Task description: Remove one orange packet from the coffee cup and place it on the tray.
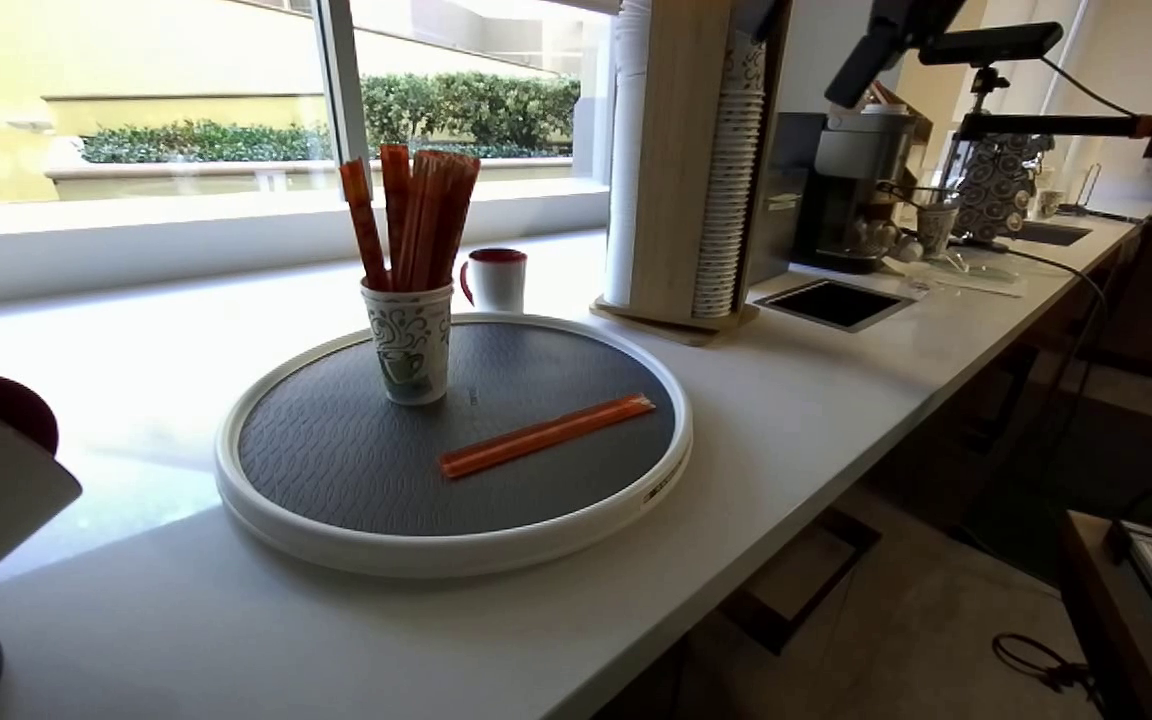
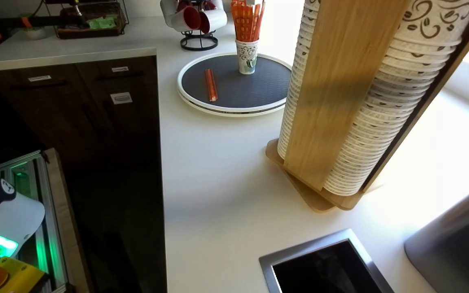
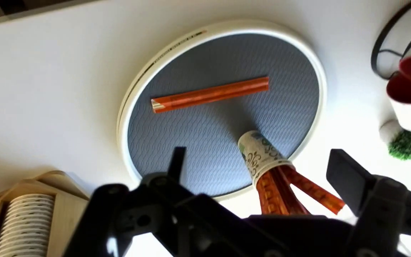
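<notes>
Tray (image 1: 326, 480): we see it resting on the white tabletop (image 1: 336, 640), its thick raised rim running around the dark grey surface.
Coffee cup (image 1: 408, 345): it stands upright on the tray, with a dense bunch of orange stick packets (image 1: 426, 220) rising well above its mouth; some lean outward.
Loose orange packet (image 3: 211, 94): we find it lying flat on the tray's dark surface, inside the rim, near the coffee cup but apart from it.
Gripper (image 3: 259, 153): in the wrist view we see it spread wide, its two black fingers (image 3: 348, 178) well apart and clear of the loose packet.
Red-and-white mug (image 1: 501, 285): in an exterior view, we see it upright on the tabletop, just beside the tray; whether the two touch, we cannot tell.
Wooden cup holder (image 2: 340, 81): it stands on the tabletop near the tray in both exterior views, loaded with stacks of paper cups (image 2: 393, 106).
</notes>
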